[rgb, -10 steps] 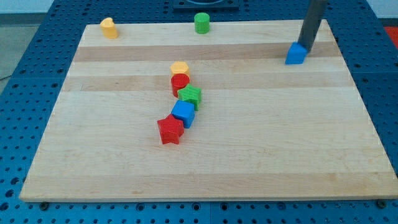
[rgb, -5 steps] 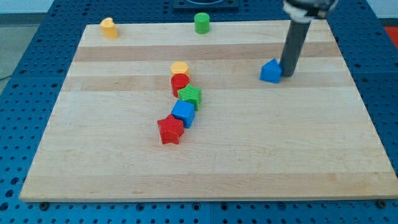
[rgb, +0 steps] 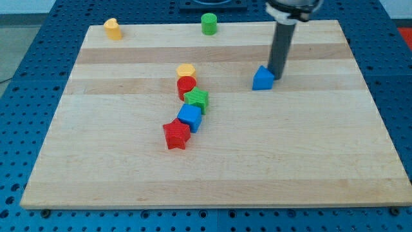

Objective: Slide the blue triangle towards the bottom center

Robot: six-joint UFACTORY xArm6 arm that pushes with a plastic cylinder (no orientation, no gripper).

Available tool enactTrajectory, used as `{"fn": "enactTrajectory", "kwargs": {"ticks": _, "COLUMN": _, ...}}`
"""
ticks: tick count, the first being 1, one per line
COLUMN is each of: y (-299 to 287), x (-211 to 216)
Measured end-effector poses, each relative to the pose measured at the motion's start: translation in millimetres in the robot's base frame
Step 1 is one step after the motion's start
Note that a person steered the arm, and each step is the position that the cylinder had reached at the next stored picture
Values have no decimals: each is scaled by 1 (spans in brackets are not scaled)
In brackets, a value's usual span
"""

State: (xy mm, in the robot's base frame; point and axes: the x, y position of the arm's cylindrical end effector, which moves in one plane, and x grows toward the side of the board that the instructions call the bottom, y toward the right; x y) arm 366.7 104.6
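Observation:
The blue triangle (rgb: 262,78) lies on the wooden board (rgb: 212,167), right of the middle and in the upper half. My tip (rgb: 277,77) stands right against the triangle's right side, a little above its middle. The dark rod rises from there to the view's top.
A chain of blocks runs down the board's middle: yellow hexagon (rgb: 186,69), red cylinder (rgb: 186,85), green star (rgb: 197,99), blue cube (rgb: 190,117), red star (rgb: 176,135). A yellow block (rgb: 112,29) sits at the top left and a green cylinder (rgb: 208,23) at the top centre.
My tip has pushed the blue triangle from near the top right corner down and to the left, towards the board's middle. The other blocks have not moved.

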Motion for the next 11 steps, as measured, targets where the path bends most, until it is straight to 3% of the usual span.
{"fn": "enactTrajectory", "kwargs": {"ticks": 1, "y": -8, "x": 6}}
{"fn": "enactTrajectory", "kwargs": {"ticks": 2, "y": -13, "x": -17}}
{"fn": "enactTrajectory", "kwargs": {"ticks": 3, "y": -49, "x": -9}}
{"fn": "enactTrajectory", "kwargs": {"ticks": 5, "y": -48, "x": 74}}
{"fn": "enactTrajectory", "kwargs": {"ticks": 7, "y": -45, "x": 17}}
{"fn": "enactTrajectory", "kwargs": {"ticks": 8, "y": -11, "x": 34}}
{"fn": "enactTrajectory", "kwargs": {"ticks": 9, "y": 10, "x": 94}}
{"fn": "enactTrajectory", "kwargs": {"ticks": 10, "y": 13, "x": 116}}
{"fn": "enactTrajectory", "kwargs": {"ticks": 11, "y": 12, "x": 81}}
